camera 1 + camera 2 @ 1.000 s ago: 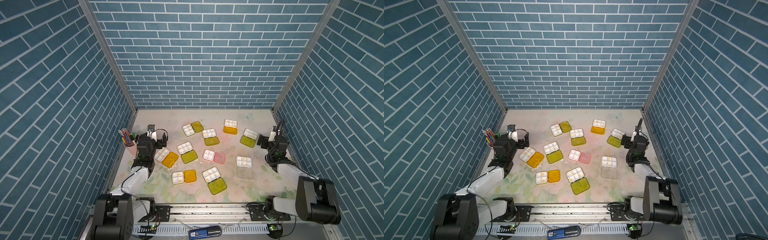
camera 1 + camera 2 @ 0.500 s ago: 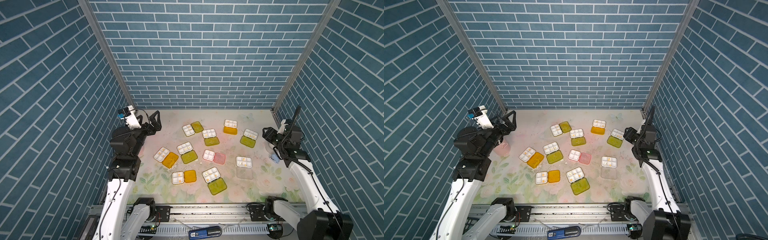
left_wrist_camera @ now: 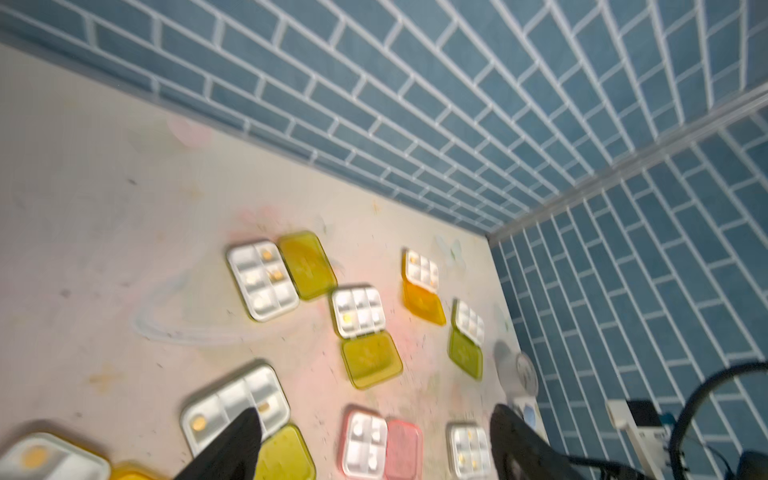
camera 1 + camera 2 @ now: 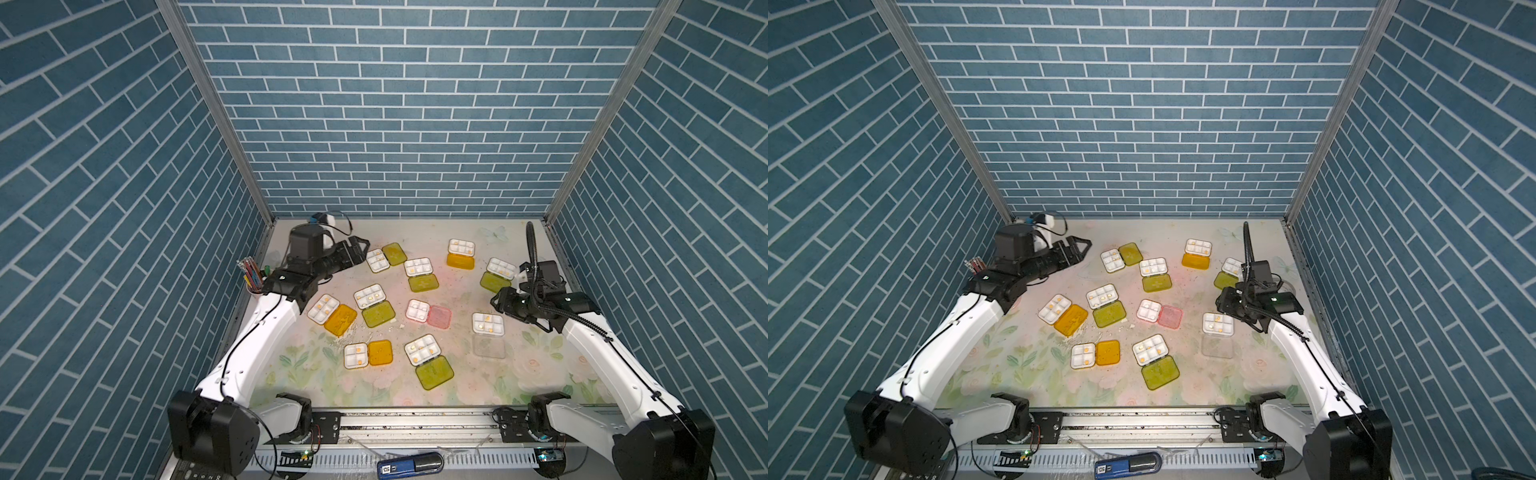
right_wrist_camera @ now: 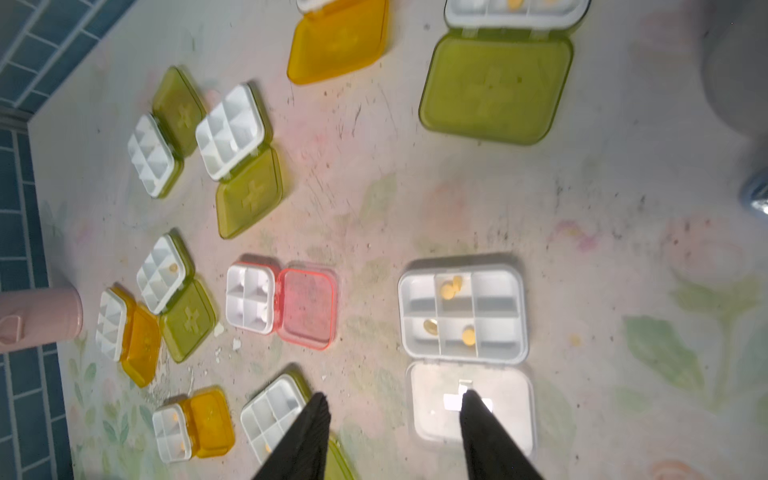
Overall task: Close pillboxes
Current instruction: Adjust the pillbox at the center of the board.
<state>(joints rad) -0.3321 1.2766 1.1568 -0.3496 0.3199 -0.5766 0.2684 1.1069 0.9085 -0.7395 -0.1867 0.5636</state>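
Several pillboxes lie open on the floral mat, their white trays beside flat lids in yellow-green, orange, pink and clear. My left gripper [image 4: 360,248] [image 3: 375,410] hovers open at the back left, just left of a green-lidded pillbox [image 4: 378,260]. In the left wrist view the pink pillbox [image 3: 365,442] lies between its fingers, far below. My right gripper [image 4: 496,301] [image 5: 393,395] is open and empty, above the mat near the clear-lidded pillbox [image 4: 488,324] [image 5: 461,307]. One of its fingertips [image 5: 469,401] overlaps the clear lid [image 5: 498,419].
A pink cup of coloured pencils [image 4: 253,278] stands by the left wall. White crumbs [image 4: 353,330] lie on the mat near the orange-lidded pillbox [image 4: 332,314]. Blue brick walls close three sides. A blue device [image 4: 409,463] rests on the front rail.
Both arms have unfolded from low side poses and reached out over the mat. The left went to the back left, the right toward the clear-lidded pillbox. The right jaws have narrowed.
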